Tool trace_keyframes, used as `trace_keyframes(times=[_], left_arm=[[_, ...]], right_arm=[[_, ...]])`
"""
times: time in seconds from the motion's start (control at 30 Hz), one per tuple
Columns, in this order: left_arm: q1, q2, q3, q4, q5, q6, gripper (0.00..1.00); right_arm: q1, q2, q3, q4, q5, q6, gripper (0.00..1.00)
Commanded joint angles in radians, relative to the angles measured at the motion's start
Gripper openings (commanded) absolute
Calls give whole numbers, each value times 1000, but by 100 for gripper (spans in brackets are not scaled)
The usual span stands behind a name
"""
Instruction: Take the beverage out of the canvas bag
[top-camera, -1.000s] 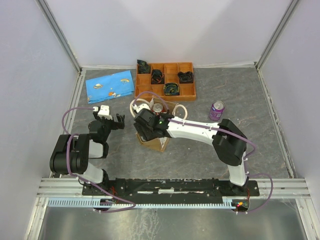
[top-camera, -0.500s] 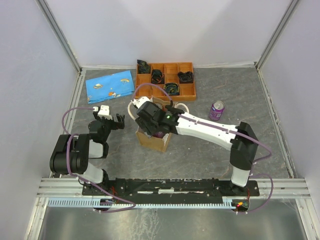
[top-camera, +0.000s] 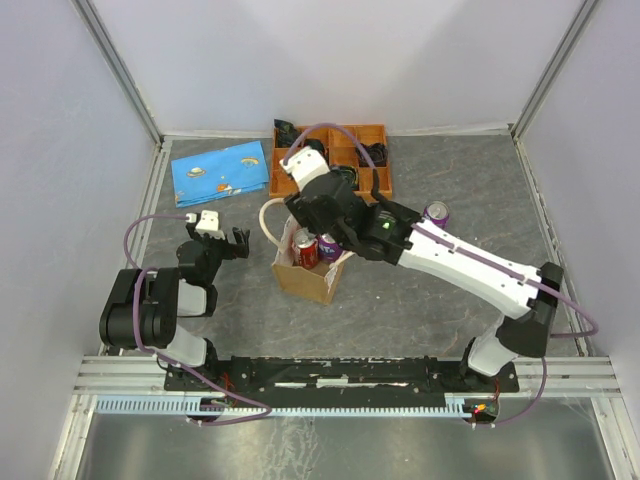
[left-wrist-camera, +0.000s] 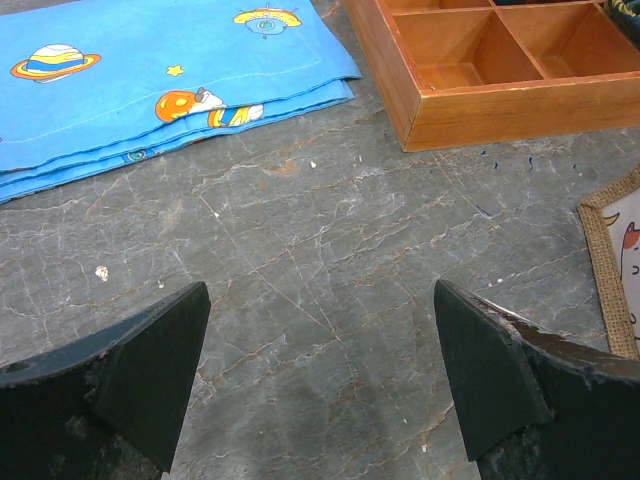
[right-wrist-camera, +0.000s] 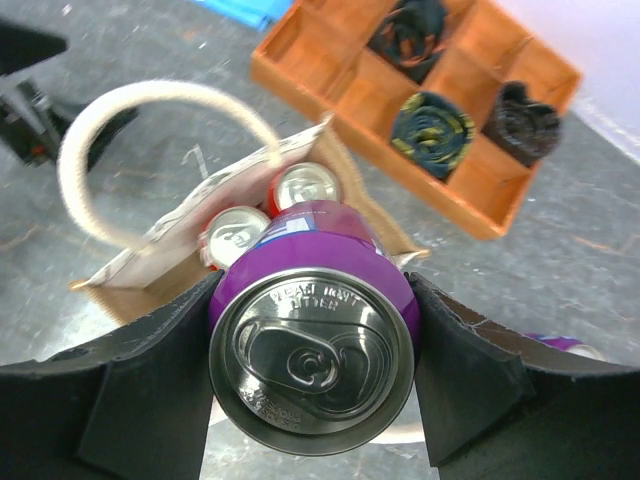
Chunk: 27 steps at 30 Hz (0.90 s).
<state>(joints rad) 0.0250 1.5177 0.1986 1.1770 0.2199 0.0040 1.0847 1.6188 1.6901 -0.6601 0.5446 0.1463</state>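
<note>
A: Entry one, right gripper. Condition?

B: Clamped on the purple can, a finger on each side. A second ago it was sunk in the bag. Now it is raised, with the can above the bag mouth at frame centre.

A: Bag contents?

B: Two left, low inside: lower can and upper can.

A: Left gripper?

B: Fingers spread, holding nothing, at the frame's left. Unchanged.

A: Sundries?

B: Spare can standing right of centre; tray at upper centre; cloth at upper left.

A: Task reading?

B: Extraction looks all but done. Carrying aside and setting down remain.
</note>
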Motion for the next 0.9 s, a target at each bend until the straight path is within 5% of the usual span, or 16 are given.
trace_keyframes(times=[0.0,0.4,0.87], left_arm=[[4,-7,2,51,14,48,99],[4,-8,2,51,15,48,99],[4,-7,2,52,14,48,99]], right_arm=[[-65,-147,-13,169,171,-78,0],[-396,-323,-252,167,246,42,0],[-579,-183,-349,203,-101,125,0]])
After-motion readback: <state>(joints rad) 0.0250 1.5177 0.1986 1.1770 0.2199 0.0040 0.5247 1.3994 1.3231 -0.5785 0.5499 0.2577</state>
